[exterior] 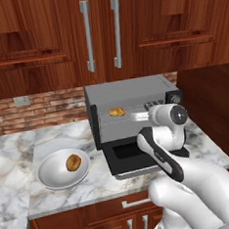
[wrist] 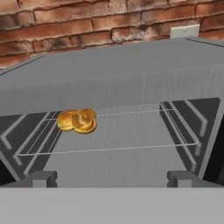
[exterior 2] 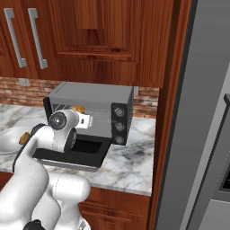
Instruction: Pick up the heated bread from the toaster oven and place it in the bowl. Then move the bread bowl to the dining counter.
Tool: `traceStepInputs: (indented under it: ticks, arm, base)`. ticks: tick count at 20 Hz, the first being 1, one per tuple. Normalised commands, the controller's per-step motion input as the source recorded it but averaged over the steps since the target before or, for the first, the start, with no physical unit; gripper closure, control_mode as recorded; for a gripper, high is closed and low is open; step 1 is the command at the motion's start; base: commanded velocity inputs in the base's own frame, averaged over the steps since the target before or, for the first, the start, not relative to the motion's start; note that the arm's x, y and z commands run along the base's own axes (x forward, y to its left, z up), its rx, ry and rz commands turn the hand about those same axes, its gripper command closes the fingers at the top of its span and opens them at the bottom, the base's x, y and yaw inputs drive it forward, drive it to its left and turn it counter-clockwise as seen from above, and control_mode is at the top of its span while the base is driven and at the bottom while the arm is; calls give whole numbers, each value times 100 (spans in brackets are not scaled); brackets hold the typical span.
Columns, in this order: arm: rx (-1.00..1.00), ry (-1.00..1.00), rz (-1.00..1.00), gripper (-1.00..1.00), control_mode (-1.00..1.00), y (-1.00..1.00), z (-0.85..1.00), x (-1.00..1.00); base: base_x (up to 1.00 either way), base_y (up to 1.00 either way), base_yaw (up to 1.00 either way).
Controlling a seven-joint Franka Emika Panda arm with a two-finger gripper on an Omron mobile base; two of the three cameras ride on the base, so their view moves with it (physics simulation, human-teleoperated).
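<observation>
While the toaster oven [exterior: 131, 110] stands with its door [exterior: 140, 158] dropped open on the marble counter [exterior: 12, 160], one golden pastry [wrist: 77, 120] lies on its wire rack [wrist: 131, 131], toward the left. One gripper [wrist: 112, 178], fingers spread wide and holding nothing, faces the opening. One white bowl [exterior: 50, 173] beside the oven holds one brown bun [exterior: 73, 162]; no lettering is readable.

Toaster oven [exterior: 129, 93] is finished in matt grey metal, with a thin wire rack [wrist: 109, 131]. Counter [exterior: 12, 160] is polished marble; cabinets [exterior: 40, 34] are glossy reddish wood.
</observation>
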Motion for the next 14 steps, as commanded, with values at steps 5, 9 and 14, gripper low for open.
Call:
traceStepInputs:
  ticks: [5,9,14]
  arm:
    - [0,0,0,-100,-100,0,-19,39]
    - [-1,0,0,-100,-100,0,-32,32]
    - [0,0,0,-100,-100,0,-22,38]
  base:
    - [0,0,0]
    - [0,0,0]
    - [0,0,0]
